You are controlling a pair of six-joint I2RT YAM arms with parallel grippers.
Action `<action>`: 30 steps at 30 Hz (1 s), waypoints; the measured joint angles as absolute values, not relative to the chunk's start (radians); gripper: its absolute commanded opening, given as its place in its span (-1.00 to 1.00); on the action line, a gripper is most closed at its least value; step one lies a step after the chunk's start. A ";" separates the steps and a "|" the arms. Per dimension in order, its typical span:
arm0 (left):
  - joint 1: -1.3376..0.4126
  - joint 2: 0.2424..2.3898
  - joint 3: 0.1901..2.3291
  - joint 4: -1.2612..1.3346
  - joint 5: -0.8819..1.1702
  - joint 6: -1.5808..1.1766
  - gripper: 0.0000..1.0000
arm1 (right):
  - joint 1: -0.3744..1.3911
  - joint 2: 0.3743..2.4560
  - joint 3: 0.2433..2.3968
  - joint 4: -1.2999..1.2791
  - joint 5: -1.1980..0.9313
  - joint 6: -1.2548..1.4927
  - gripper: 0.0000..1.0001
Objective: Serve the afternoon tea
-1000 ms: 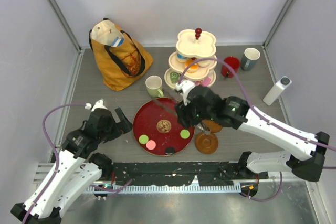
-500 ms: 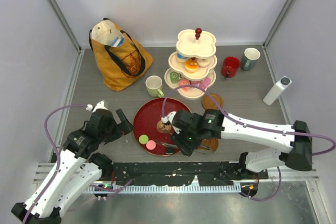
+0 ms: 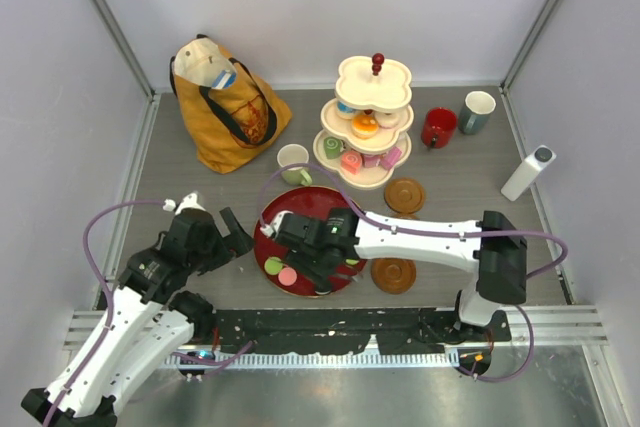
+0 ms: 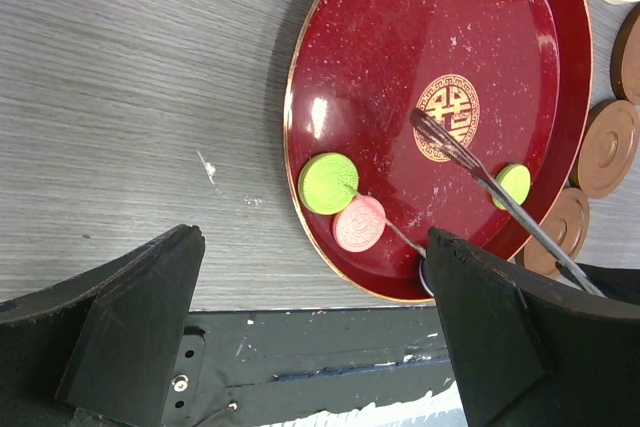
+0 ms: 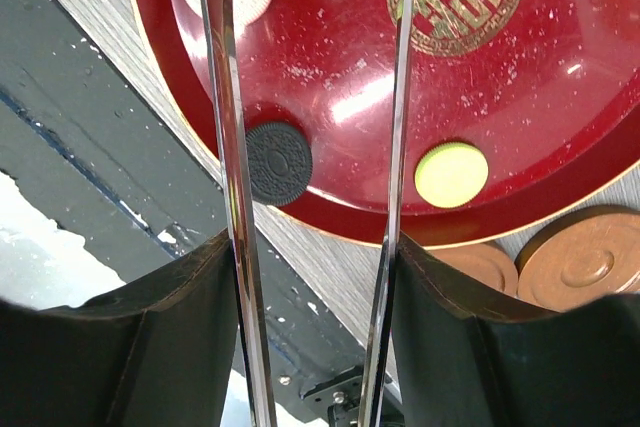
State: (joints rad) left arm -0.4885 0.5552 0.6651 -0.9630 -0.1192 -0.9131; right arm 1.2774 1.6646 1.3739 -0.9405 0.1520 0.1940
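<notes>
The dark-red tray holds a green macaron, a pink macaron, a dark cookie and a small green macaron. My right gripper is part open around metal tongs and hangs over the tray's near left part. The tongs are spread; one arm passes over the pink macaron and they hold nothing. My left gripper is open and empty, left of the tray. More pastries lie on the tiered stand. The red mug, grey-blue mug and pale green mug stand on the table.
A mustard tote bag sits at the back left. Brown saucers lie right of the tray, another nearer the front. A white bottle stands at the right. The black base rail runs along the near edge.
My right arm has swung from the tiered stand down and left across the tray, carrying the tongs. The left arm has not moved.
</notes>
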 measured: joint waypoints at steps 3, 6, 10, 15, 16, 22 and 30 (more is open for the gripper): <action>-0.488 0.555 0.665 -0.963 -0.119 -0.913 0.99 | 1.291 1.696 1.397 -0.939 0.167 0.183 0.18; -0.488 0.555 0.665 -0.963 -0.119 -0.913 0.99 | 1.298 1.729 1.414 -0.941 0.197 0.178 0.18; -0.488 0.551 0.665 -0.963 -0.119 -0.913 0.99 | 1.298 1.761 1.417 -0.948 0.237 0.178 0.18; -0.488 0.545 0.665 -0.963 -0.119 -0.913 0.99 | 1.298 1.774 1.417 -0.971 0.303 0.183 0.18; -0.488 0.545 0.665 -0.963 -0.119 -0.913 0.99 | 1.298 1.774 1.417 -0.974 0.313 0.186 0.18; -0.488 0.542 0.665 -0.963 -0.119 -0.913 0.99 | 1.294 1.774 1.417 -0.995 0.366 0.198 0.19; -0.488 0.533 0.665 -0.963 -0.119 -0.913 0.99 | 1.288 1.684 1.366 -0.931 0.229 0.122 0.20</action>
State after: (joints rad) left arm -0.4885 0.5335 0.6655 -0.9630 -0.1192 -0.9134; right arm 1.2884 1.6840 1.3659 -0.9310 0.2291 0.1223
